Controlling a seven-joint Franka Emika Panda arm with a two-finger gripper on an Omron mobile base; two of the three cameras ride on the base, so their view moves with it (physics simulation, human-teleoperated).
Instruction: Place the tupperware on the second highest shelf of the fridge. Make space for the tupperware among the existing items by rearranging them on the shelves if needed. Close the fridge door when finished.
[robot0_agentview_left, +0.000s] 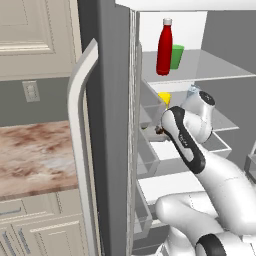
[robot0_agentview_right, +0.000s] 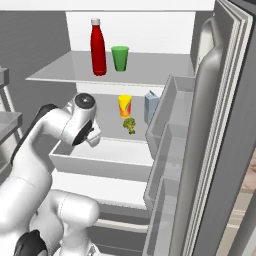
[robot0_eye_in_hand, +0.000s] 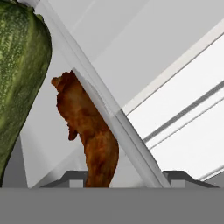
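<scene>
Open fridge (robot0_agentview_left: 107, 100) in a rendered kitchen, pale cabinets and a marbled worktop (robot0_agentview_left: 35, 155) off to the side of its door. Inside, red bottle (robot0_agentview_right: 98, 47) taken as landmark, upright on the top shelf. Green cup (robot0_agentview_right: 120, 58) just right of the bottle, same level. One shelf (robot0_agentview_right: 112, 127) below the bottle, and to its right: yellow item (robot0_agentview_right: 125, 106), then broccoli (robot0_agentview_right: 130, 125) in front of that, then blue carton (robot0_agentview_right: 151, 107) furthest right. Below the bottle and slightly left: pincer (robot0_eye_in_hand: 124, 177), wide open at the tupperware (robot0_eye_in_hand: 94, 94), not gripping it, reaching into the fridge at about that lower shelf's height. Seen close from the hand, the box's clear wall running slantwise, with a green piece (robot0_eye_in_hand: 22, 74) and an orange-brown piece (robot0_eye_in_hand: 94, 140) inside.

Probably the grasp, then the placing step, with no rearranging needed, judging from the bare stretch of shelf straight under the bottle. To do it well:

- Grip the box first, then level it; looks tilted in the hand view, though that may be the camera's roll.
- Bring it in above the shelf's front edge, not against it.
- Aim for the bare patch directly below the bottle, well left of the yellow item and broccoli.
- Lower until the base sits flat, then release and back straight out.
- Watch the elbow near the door bins.
- Door afterwards.
</scene>
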